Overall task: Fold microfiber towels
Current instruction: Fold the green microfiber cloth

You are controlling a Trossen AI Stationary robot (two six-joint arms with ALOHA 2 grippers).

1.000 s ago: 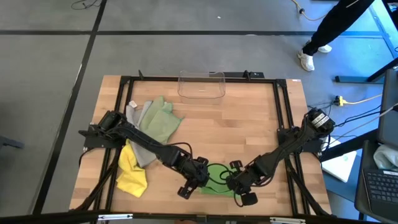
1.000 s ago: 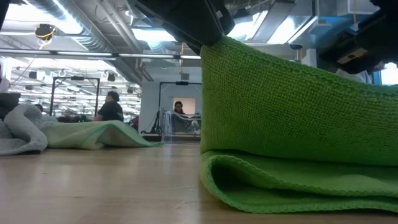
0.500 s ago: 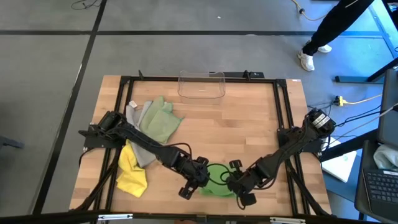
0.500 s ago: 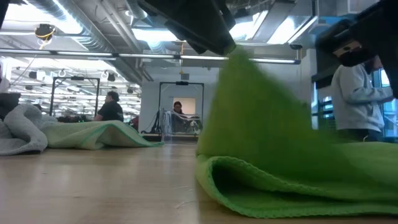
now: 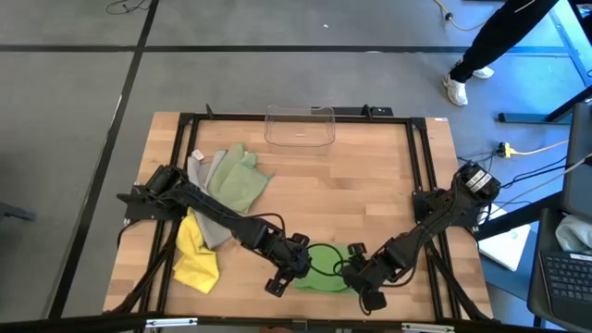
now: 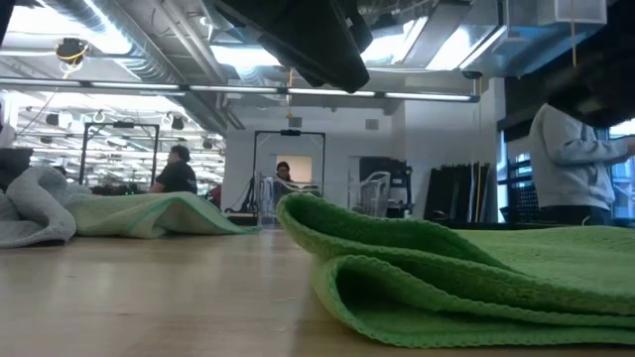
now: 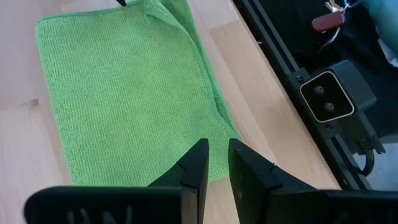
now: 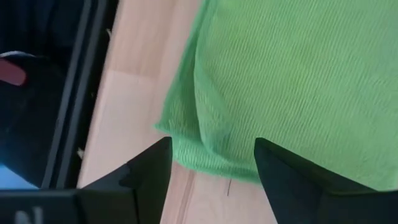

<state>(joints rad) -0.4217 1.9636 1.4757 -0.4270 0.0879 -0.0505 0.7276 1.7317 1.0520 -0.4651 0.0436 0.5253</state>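
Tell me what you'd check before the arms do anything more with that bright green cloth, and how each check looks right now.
1. Bright green towel lying folded on the table: ok.
2. Right gripper open, nothing between its fingers: ok.
3. Left gripper nearly shut above the towel's edge, gripping nothing: ok.
4. Fold edges lined up: not ok; one corner lies turned over and the upper layer sits askew.
5. Yellow towel, sage towel and grey towel waiting in a heap: ok.
6. Clear bin empty: ok.

bright green towel [image 5: 324,268] folded flat, others [image 5: 222,199] heaped
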